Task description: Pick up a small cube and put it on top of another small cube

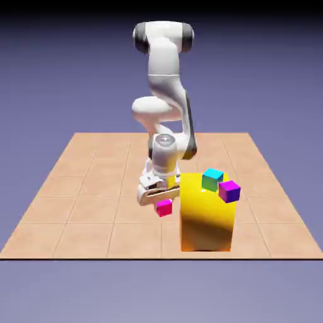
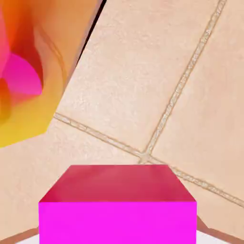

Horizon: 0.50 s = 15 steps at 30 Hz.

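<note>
Magenta cube (image 2: pixel 117 205) fills the bottom of my hand view, sitting large and square right where my fingertips would show, so it hides them. My claw (image 1: pixel 161 202) is closed as tight as it goes around that cube, and in the exterior view the cube (image 1: pixel 164 207) hangs under my fingers just beside the big yellow block (image 1: pixel 208 214), on the exterior view's left of it. Whether it is clear of the tiled table (image 1: pixel 94 189) or only just above it I cannot say for certain (the hand view shows tiles beyond the cube, but not the gap beneath it).

So I judge the pick-up step to be in hand: the grasp is made, and the carry is what remains. Up on the yellow block sit a teal-and-green cube (image 1: pixel 212 179) and a purple cube (image 1: pixel 229 190), close together. My next move calls for a rise well above the block's top face, then a shift toward the exterior view's right over one of those cubes, staying level so the magenta cube lands square and doesn't knock its neighbour.
</note>
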Motion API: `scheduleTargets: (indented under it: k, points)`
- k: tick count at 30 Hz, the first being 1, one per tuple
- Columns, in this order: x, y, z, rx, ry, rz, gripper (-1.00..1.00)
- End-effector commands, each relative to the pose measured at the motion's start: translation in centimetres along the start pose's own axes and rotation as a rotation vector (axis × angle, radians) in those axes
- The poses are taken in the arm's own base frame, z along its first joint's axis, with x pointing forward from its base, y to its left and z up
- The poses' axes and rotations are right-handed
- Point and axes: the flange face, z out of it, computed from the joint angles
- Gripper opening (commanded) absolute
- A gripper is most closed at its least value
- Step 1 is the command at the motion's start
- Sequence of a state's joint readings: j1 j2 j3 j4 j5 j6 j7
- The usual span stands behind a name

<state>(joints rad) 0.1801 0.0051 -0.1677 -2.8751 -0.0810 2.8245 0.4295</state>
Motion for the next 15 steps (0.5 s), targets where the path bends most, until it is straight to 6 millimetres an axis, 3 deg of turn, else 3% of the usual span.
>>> scheduleTargets:
  k: [1, 5, 11, 15]
  points:
    - [-0.1, 0.0, -0.8, 0.001, 0.000, 0.000, -1.00]
    - [0.0, 0.5, -1.7, -0.024, -0.015, -0.042, -1.00]
    - [3.2, 0.2, -7.8, -0.162, 0.005, -0.229, -1.00]
    - [5.5, -3.2, -13.2, -0.196, 0.041, -0.358, -1.00]
